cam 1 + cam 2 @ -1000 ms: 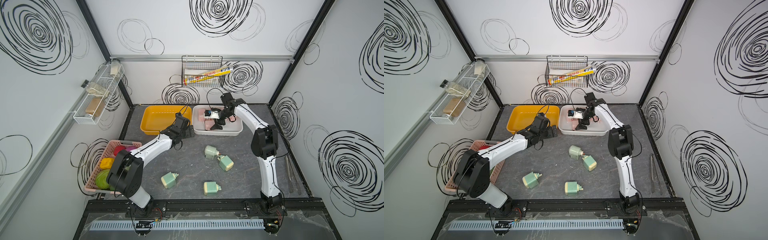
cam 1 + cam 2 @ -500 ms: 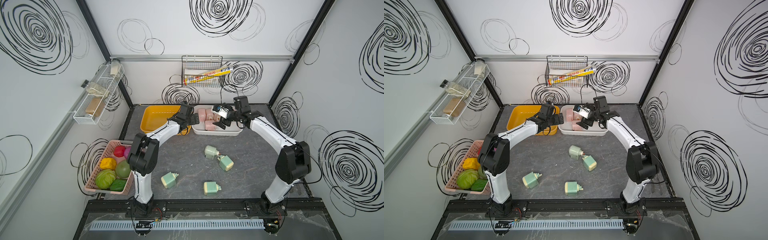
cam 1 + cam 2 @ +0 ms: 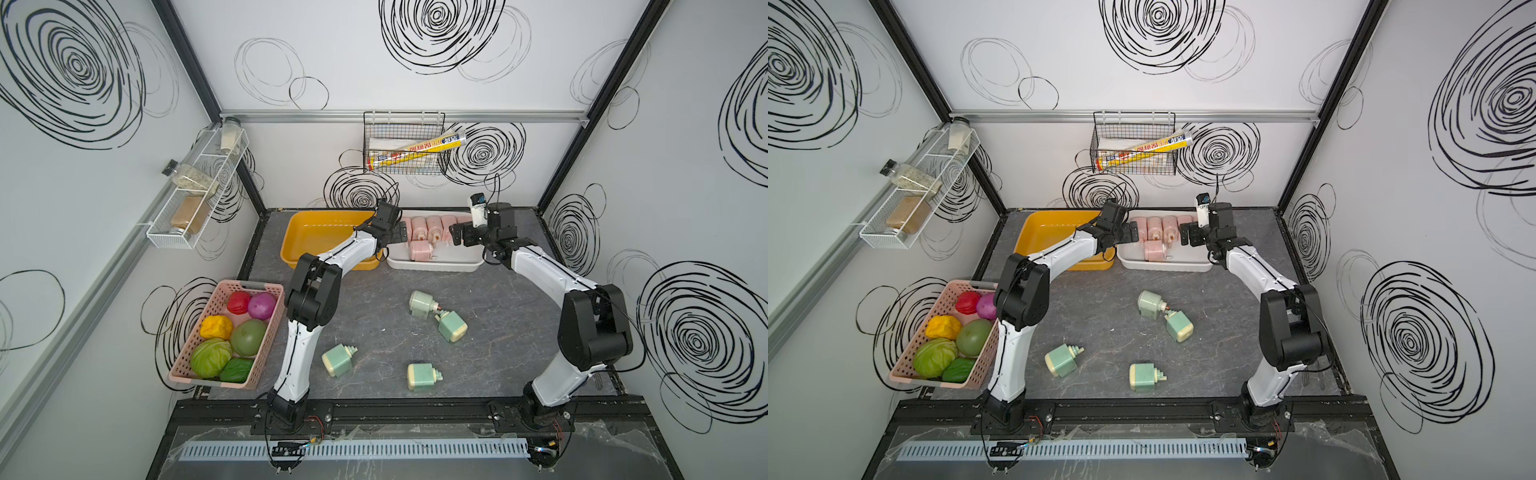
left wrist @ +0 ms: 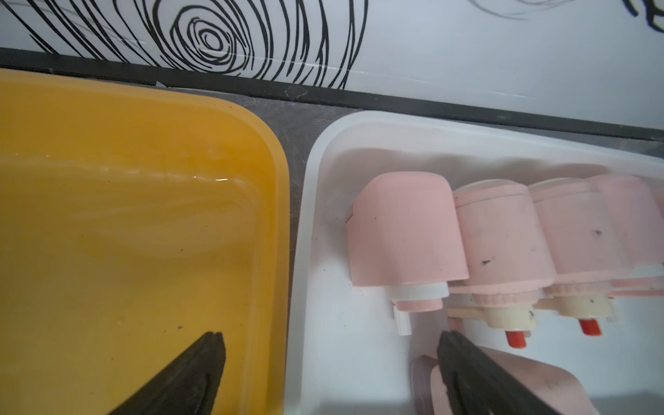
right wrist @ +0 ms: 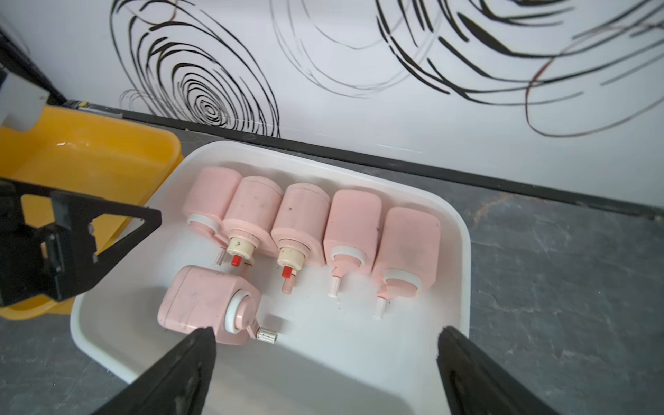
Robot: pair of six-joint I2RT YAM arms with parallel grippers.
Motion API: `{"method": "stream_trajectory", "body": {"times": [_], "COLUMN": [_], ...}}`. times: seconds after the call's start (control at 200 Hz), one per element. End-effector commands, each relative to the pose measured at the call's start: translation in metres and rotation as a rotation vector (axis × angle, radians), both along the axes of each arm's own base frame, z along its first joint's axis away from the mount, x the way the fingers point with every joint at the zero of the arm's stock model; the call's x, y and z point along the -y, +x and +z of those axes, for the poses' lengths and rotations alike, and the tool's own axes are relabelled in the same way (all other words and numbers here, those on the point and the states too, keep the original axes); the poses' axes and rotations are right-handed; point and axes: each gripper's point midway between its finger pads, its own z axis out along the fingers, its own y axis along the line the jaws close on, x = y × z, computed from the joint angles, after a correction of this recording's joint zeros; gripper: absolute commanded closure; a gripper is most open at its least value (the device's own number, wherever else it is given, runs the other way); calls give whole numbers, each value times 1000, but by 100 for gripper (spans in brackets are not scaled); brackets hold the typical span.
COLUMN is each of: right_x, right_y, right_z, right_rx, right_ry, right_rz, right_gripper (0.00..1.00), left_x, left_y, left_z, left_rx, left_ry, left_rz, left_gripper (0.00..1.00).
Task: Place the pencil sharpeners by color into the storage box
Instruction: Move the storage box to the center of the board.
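Two white robot arms reach to the back of a grey tabletop [image 3: 374, 299] and meet at a white tray [image 3: 432, 266]. Six pink sharpeners [image 5: 301, 219] lie inside the tray: five in a row along its far wall, one on its side just in front of them. A second ago the right pincer [image 3: 457, 237] was down inside the tray among them; it has now drawn back to the tray's right end, jaws wide apart and empty. The left pincer [image 3: 400, 232] has come up to the tray's left end, straddling the gap to a yellow tray [image 3: 316, 232], also spread wide and holding nothing. Four green sharpeners [image 3: 422, 304] lie loose on the tabletop well in front of the white tray, none touched. The pink group looks finished; the green ones probably come next, likely into the empty yellow tray
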Motion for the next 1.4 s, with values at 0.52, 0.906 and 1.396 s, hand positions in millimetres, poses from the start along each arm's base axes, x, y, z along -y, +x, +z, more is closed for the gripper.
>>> {"method": "stream_trajectory", "body": {"times": [0.52, 0.906, 1.396], "right_x": [34, 71, 94], "right_y": [2, 2, -10], "right_z": [-75, -93, -90], "right_rx": [-262, -305, -280], "right_ry": [140, 99, 71], "right_rz": [-172, -262, -329], "right_gripper": [0, 0, 0], "left_x": [27, 52, 85], "left_y": [-11, -22, -28], "left_z": [-18, -18, -17], "left_rx": [-48, -62, -80], "left_ry": [4, -43, -101], "left_rz": [-17, -47, -41], "left_gripper": [1, 1, 1]}}
